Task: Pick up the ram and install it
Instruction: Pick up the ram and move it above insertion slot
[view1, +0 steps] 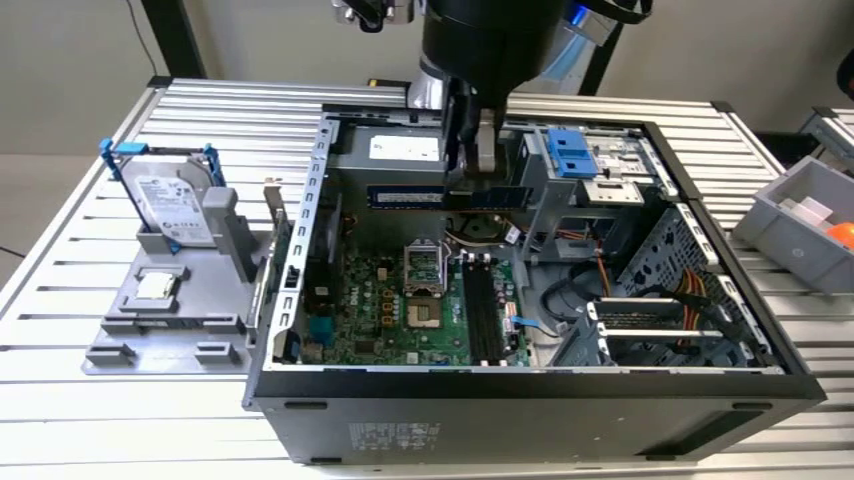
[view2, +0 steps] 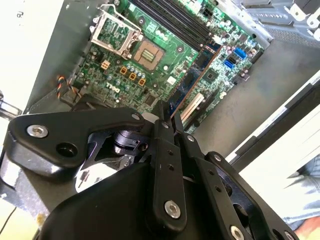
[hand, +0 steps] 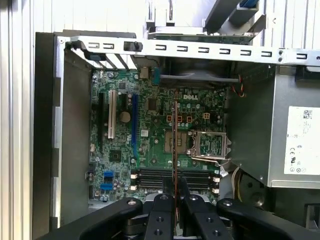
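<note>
One gripper (view1: 474, 193) hangs from the arm over the far half of the open case (view1: 534, 385), closed on one ram (view1: 411, 198). In the exterior view the ram lies level and lengthwise across the case. Most of it sticks out toward the exterior view's left, and it is clear above the motherboard (view1: 387, 310), touching nothing but the gripper. In the first wrist view the ram (hand: 175, 142) shows edge-on as a thin line running out from the gripper (hand: 176, 192), above the board between the slots (hand: 172, 177) and one CPU socket (hand: 207, 145). The count of black slots is hard to tell. One white card slot (hand: 111, 116) and one blue one (hand: 134, 127) sit side by side on that board. In the second wrist view the ram (view2: 192, 82) reaches out from the gripper (view2: 167, 120) at a slant.

On the counter (view1: 80, 420), at the exterior view's left of the case, one grey fixture (view1: 200, 325) carries one drive (view1: 174, 205) standing upright at its far end and one small square chip (view1: 154, 287) lying flat nearer. One grey bin (view1: 787, 235) sits at the exterior view's right, well apart from the gripper
</note>
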